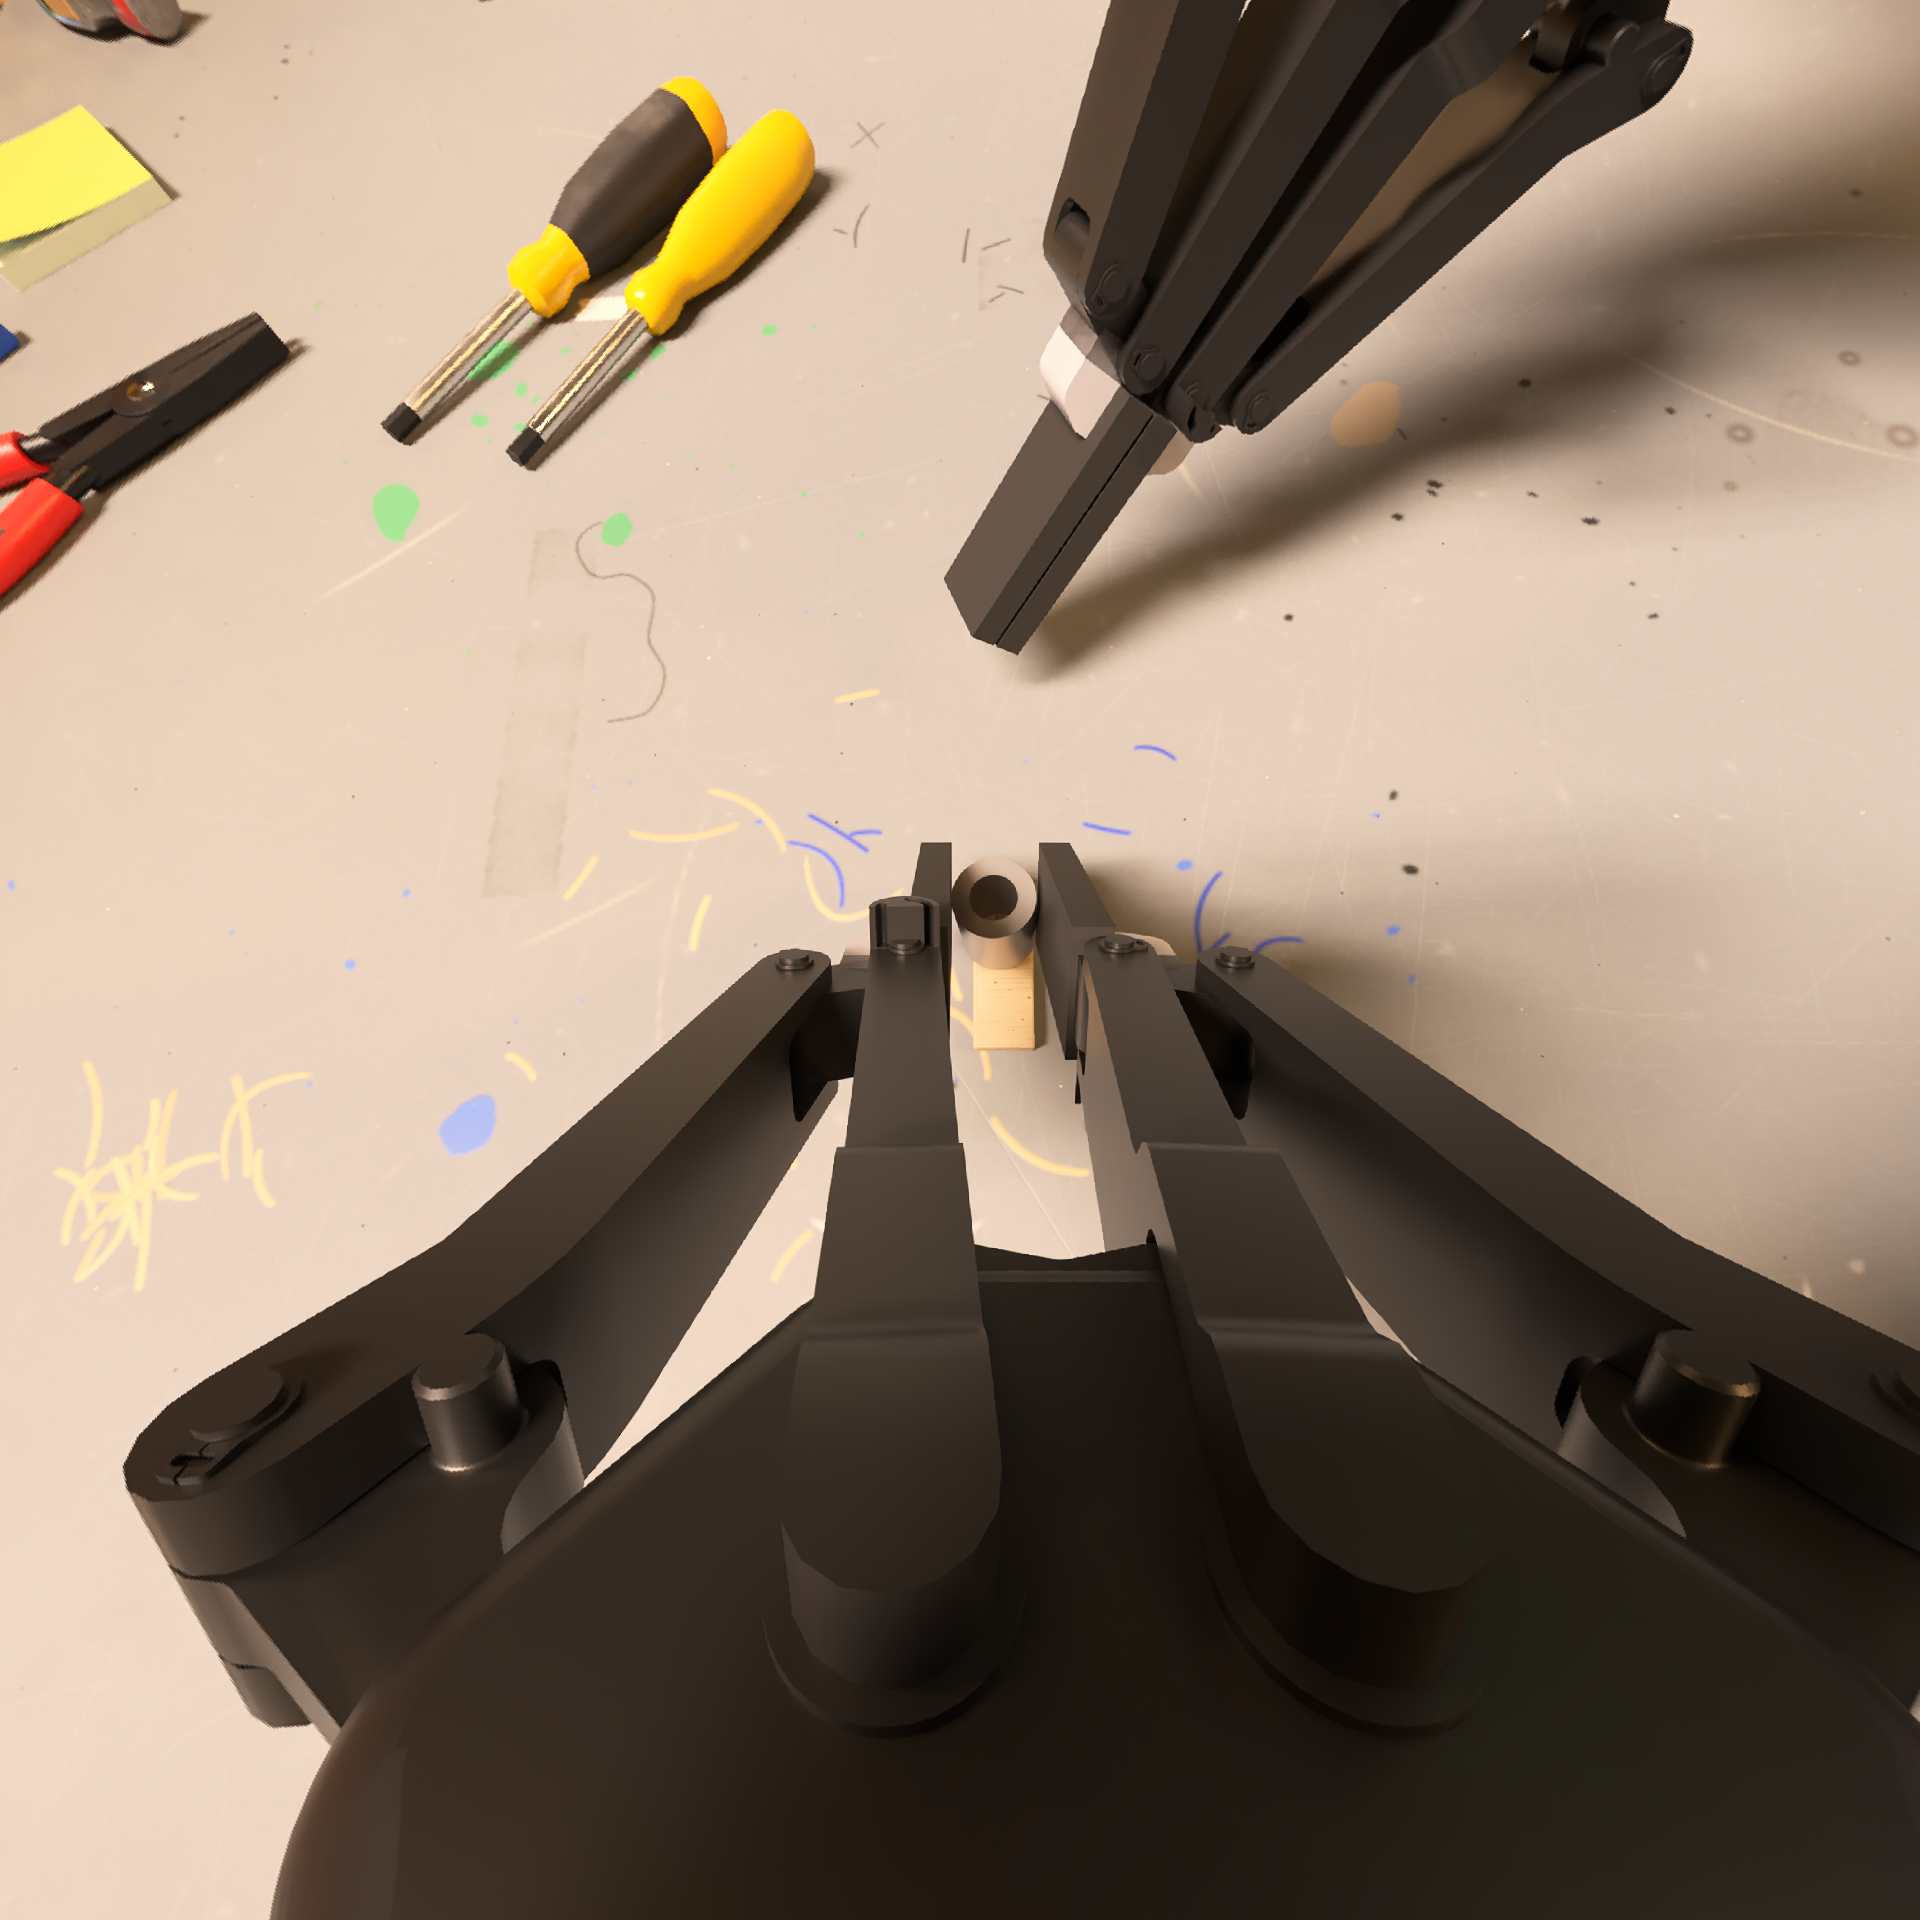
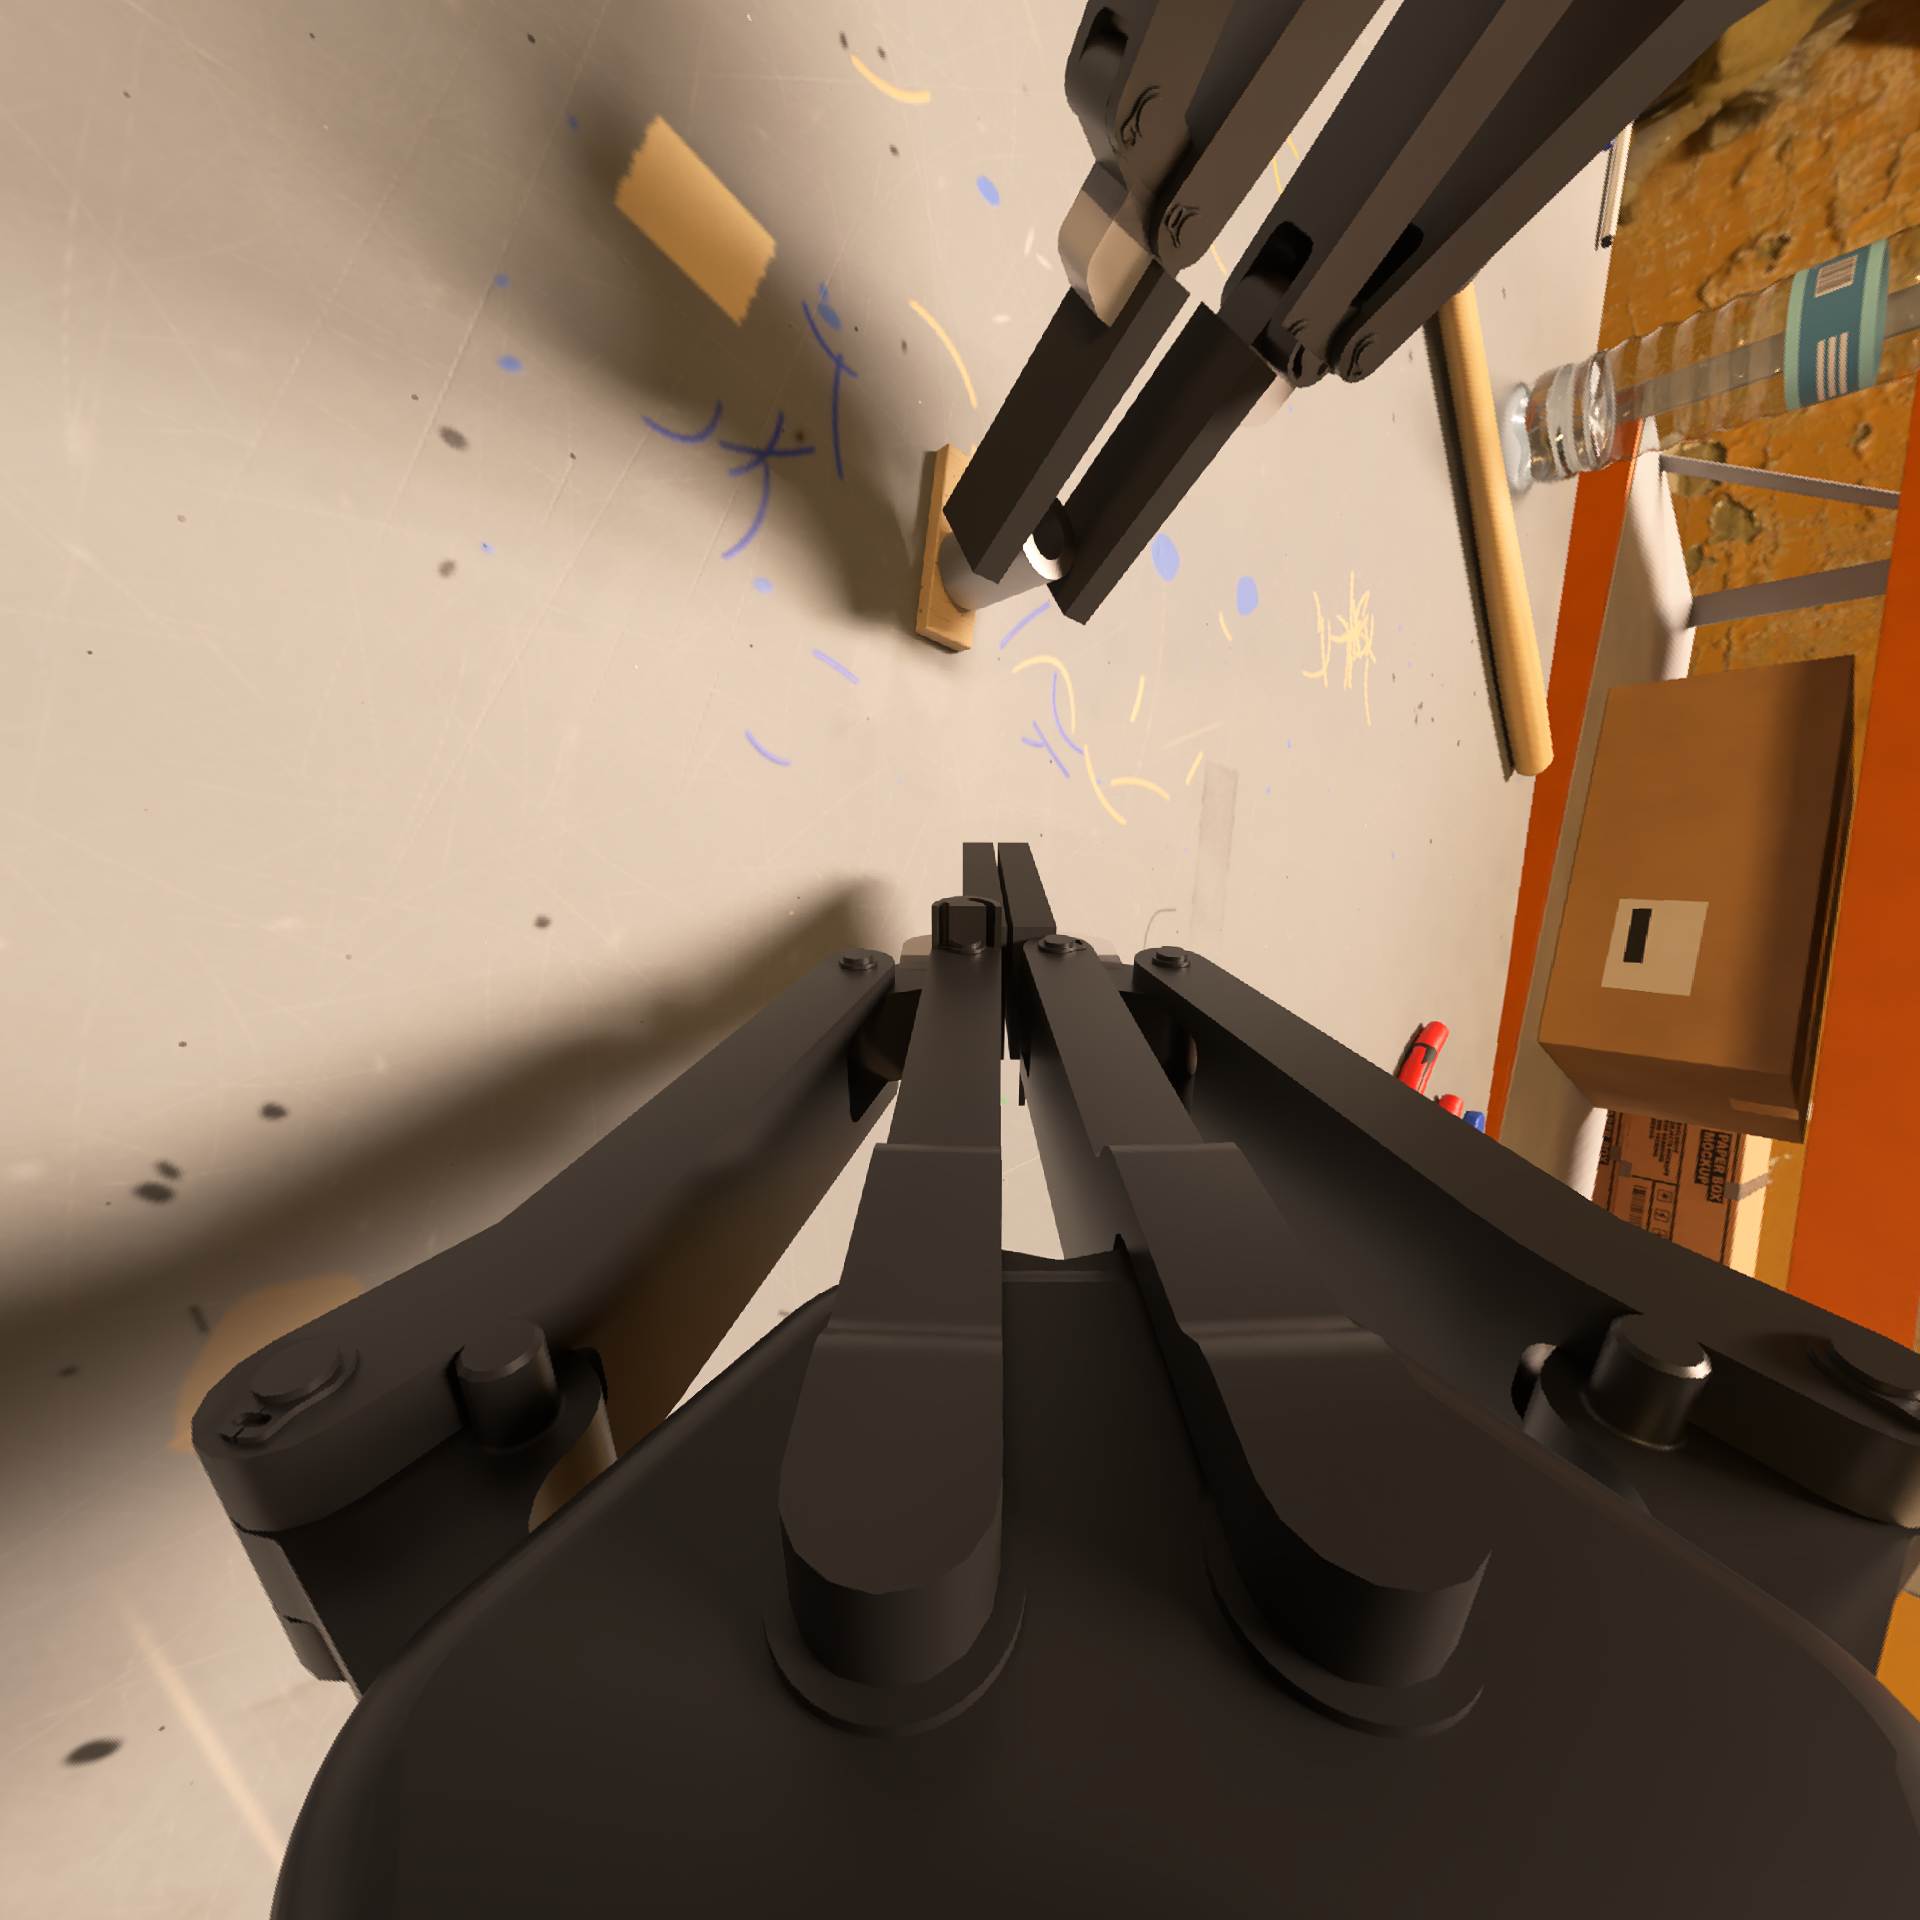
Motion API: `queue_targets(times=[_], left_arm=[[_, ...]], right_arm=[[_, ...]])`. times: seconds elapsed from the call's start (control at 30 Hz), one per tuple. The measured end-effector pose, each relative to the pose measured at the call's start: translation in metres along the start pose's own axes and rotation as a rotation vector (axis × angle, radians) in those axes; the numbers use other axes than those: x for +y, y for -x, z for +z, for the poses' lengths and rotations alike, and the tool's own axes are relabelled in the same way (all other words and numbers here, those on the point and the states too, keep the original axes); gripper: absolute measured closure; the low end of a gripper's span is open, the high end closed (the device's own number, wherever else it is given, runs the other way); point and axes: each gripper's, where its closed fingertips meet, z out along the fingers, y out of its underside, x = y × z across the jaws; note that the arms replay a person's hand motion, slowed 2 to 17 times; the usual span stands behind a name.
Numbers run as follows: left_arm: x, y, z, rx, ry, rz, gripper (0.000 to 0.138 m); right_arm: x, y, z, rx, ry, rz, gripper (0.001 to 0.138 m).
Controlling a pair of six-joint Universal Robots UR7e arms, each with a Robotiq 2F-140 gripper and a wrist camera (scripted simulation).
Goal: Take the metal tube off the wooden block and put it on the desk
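Note:
A short grey metal tube (image 1: 994, 902) stands upright on a small wooden block (image 1: 1005, 1013) on the desk. My left gripper (image 1: 995, 854) has one finger on each side of the tube, and both touch its sides, so it is shut on it. The right wrist view shows the same from the side: the tube (image 2: 987, 592) sits against the block (image 2: 940, 613) between the left gripper's fingers (image 2: 1029, 587). My right gripper (image 2: 995, 850) is shut and empty above bare desk, apart from the tube; it also shows in the left wrist view (image 1: 995, 629).
Two yellow screwdrivers (image 1: 623, 260), red-handled pliers (image 1: 125, 416) and a yellow sticky pad (image 1: 62, 177) lie at the far left. A strip of tan tape (image 2: 694, 218) lies out on the open desk; a wooden dowel (image 2: 1491, 540), a plastic bottle (image 2: 1662, 384) and a cardboard box (image 2: 1704, 883) are near the desk edge.

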Motion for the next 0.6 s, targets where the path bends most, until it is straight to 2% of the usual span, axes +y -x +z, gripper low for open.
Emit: queue_targets(times=[0.2, 0.3, 0.43, 0.6], left_arm=[[0.003, -0.001, 0.001, 0.018, 0.022, -0.006, 0.116], [0.003, -0.006, 0.001, 0.050, 0.026, -0.010, 0.117], [0.003, -0.013, 0.000, 0.099, 0.027, -0.021, 0.107], [0.004, -0.013, 0.000, 0.102, 0.036, -0.029, 0.099]], right_arm=[[0.000, 0.000, 0.000, -0.001, -0.002, 0.003, 0.138], [0.000, -0.001, 0.000, 0.000, -0.005, 0.004, 0.138], [-0.001, -0.001, -0.001, -0.001, -0.009, 0.007, 0.138], [-0.001, -0.002, -0.001, 0.001, -0.013, 0.010, 0.138]])
